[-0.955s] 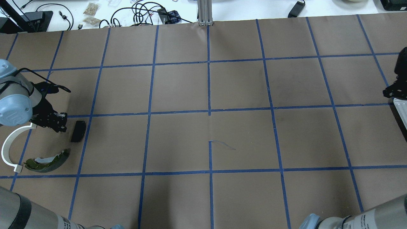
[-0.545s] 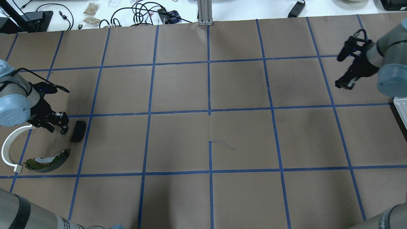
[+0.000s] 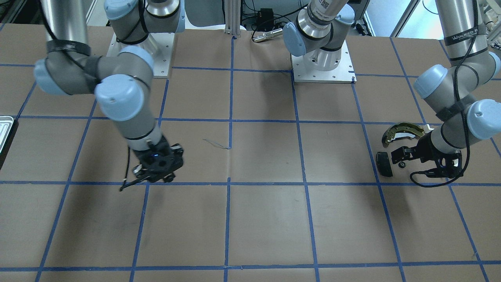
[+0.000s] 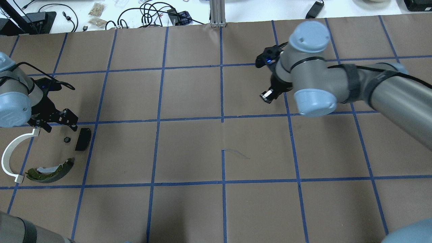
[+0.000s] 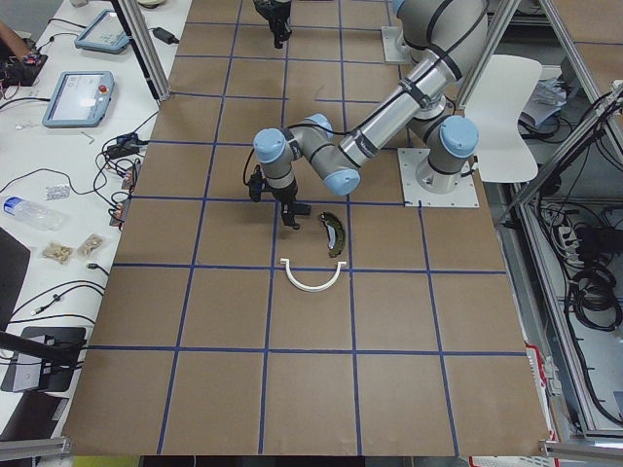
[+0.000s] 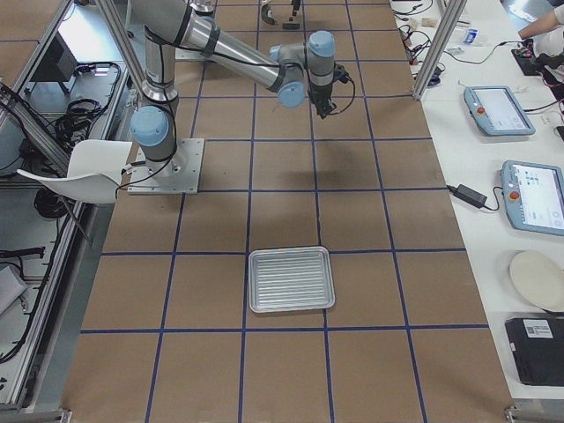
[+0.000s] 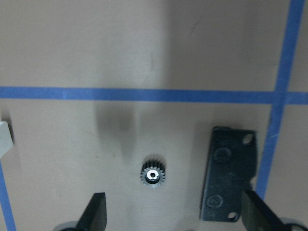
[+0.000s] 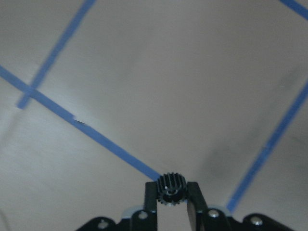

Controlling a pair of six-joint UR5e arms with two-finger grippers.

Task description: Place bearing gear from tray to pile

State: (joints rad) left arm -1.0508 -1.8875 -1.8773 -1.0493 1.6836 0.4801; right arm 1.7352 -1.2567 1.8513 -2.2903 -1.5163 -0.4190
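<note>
My left gripper (image 4: 56,124) is open and hovers just above the pile. A small black bearing gear (image 4: 66,139) lies on the paper below it, between the jaws in the left wrist view (image 7: 153,174). Beside the gear is the black pad (image 4: 82,139) (image 7: 230,180). The white arc strip (image 4: 12,156) and the olive brake shoe (image 4: 50,170) lie nearer the robot. My right gripper (image 4: 267,96) is shut on another bearing gear (image 8: 172,188), held above the table right of centre. The ribbed silver tray (image 6: 291,279) lies at the robot's far right, its edge (image 3: 4,131) showing in the front-facing view.
The table is brown paper with a blue tape grid (image 4: 222,119). Cables and small bags (image 4: 98,13) lie beyond the far edge. My right arm (image 4: 371,87) stretches across the right half of the table. No parts show inside the tray.
My left gripper opened, left a gear beside the black pad and drew back. My right arm swung in from the right edge toward the table's middle with a gear in its fingers.
</note>
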